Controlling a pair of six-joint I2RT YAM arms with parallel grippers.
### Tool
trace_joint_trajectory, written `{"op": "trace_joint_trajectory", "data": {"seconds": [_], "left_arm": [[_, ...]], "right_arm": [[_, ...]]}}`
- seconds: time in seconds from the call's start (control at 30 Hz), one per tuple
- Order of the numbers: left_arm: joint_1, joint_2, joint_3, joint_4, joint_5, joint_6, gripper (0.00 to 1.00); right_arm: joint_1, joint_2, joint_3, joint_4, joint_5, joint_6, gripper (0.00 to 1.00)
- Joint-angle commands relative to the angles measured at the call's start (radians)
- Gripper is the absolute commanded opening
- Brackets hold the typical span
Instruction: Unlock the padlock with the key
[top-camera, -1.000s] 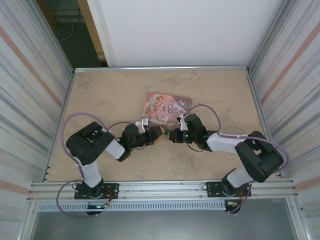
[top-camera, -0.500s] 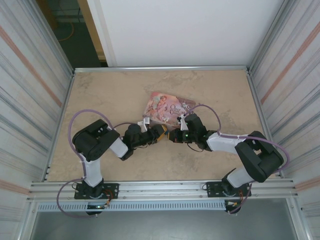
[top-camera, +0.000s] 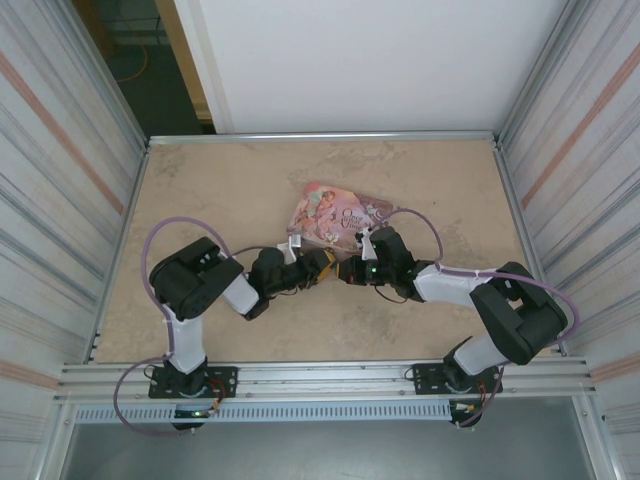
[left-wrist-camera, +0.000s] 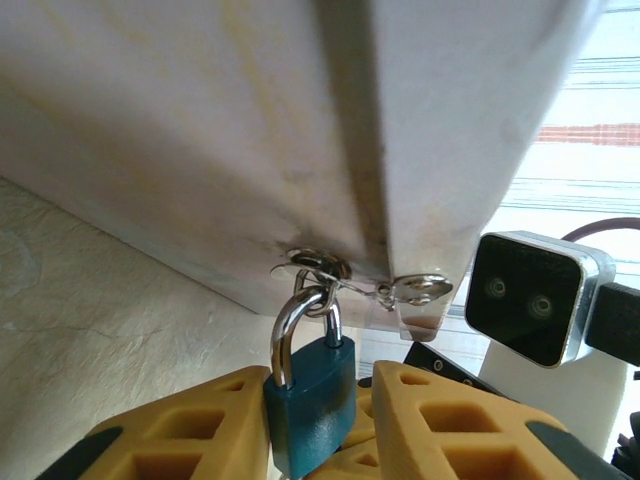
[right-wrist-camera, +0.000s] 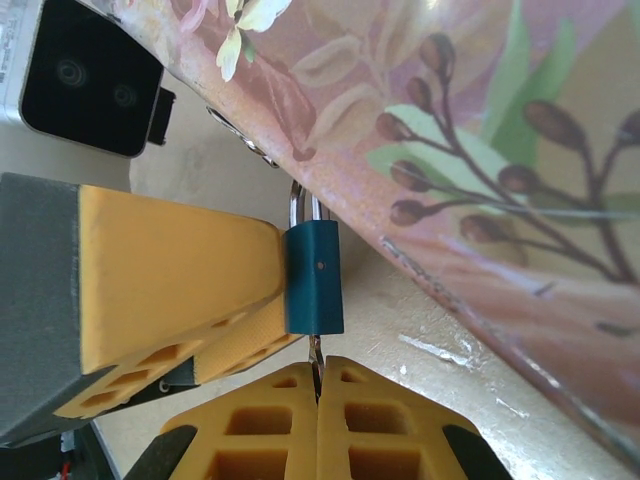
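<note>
The small blue padlock (left-wrist-camera: 310, 395) hangs by its steel shackle from a ring on the pink tin box's hasp (left-wrist-camera: 415, 288). My left gripper (left-wrist-camera: 320, 374) straddles the padlock body: one yellow finger (left-wrist-camera: 200, 420) touches it and a thin gap remains at the other finger, so the jaws are open. In the right wrist view the padlock (right-wrist-camera: 314, 278) is edge-on, and the thin metal key (right-wrist-camera: 316, 352) runs from its underside into my right gripper (right-wrist-camera: 318, 366), which is shut on the key. From above, the left gripper (top-camera: 325, 262) and right gripper (top-camera: 346, 270) meet at the box's near edge.
The pink illustrated tin box (top-camera: 335, 212) lies mid-table, just behind both grippers. Its pale side (left-wrist-camera: 250, 130) and its flowered lid (right-wrist-camera: 470, 150) loom close to the wrists. Striped walls fence the table left and right. Open tabletop (top-camera: 220, 190) lies to the far left.
The left arm has reached further right toward the box and its jaws have narrowed around the padlock. The box has shifted slightly. The right arm has held still.
</note>
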Motion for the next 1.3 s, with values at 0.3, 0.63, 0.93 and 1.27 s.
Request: {"op": "trace_joint_trajectory", "data": {"seconds": [0.3, 0.63, 0.93, 1.27], "left_arm": [[-0.008, -0.009, 0.019, 0.007, -0.019, 0.005, 0.16], [-0.006, -0.182, 0.022, -0.253, -0.039, 0.085, 0.08], [-0.007, -0.22, 0.028, -0.279, -0.026, 0.041, 0.05], [-0.007, -0.349, 0.065, -0.52, -0.02, 0.045, 0.05]], "right_arm": [[-0.018, -0.036, 0.024, 0.066, -0.086, 0.042, 0.01], [-0.058, -0.156, -0.027, -0.044, -0.054, -0.016, 0.19], [-0.062, -0.341, -0.011, -0.253, 0.007, -0.191, 0.35], [0.07, -0.587, -0.014, -0.352, 0.19, -0.483, 0.54]]}}
